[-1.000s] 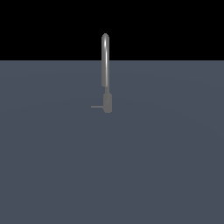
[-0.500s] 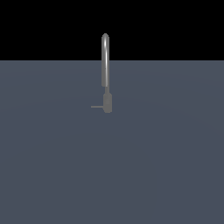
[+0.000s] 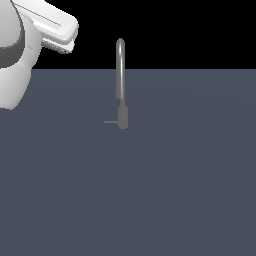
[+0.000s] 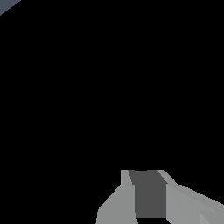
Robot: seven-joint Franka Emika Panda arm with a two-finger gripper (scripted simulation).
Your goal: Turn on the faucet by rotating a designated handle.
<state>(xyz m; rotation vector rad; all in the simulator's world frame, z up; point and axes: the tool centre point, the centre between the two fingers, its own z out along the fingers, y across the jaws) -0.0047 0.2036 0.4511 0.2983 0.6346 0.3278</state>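
The faucet point(image 3: 120, 70) stands in the middle of the exterior view, a thin arched grey spout on a short thicker base point(image 3: 122, 119). Its handle point(image 3: 110, 121) is a thin short rod pointing from the base toward the exterior view's left. Only bulky white links of my arm point(image 3: 25, 45) show in that view, in the upper left corner, far from the faucet. In the wrist view my gripper point(image 4: 144, 173) has two pale fingers point(image 4: 116, 202) closed together. That view shows neither faucet nor handle.
A flat blue-grey surface point(image 3: 150, 190) carries the faucet and fills the lower part of the exterior view. The background behind it is black. A sliver of the same surface point(image 4: 6, 5) shows in one corner of the wrist view.
White arm links have come into the exterior view's upper left corner, where none showed before. The faucet and its handle stand as they were.
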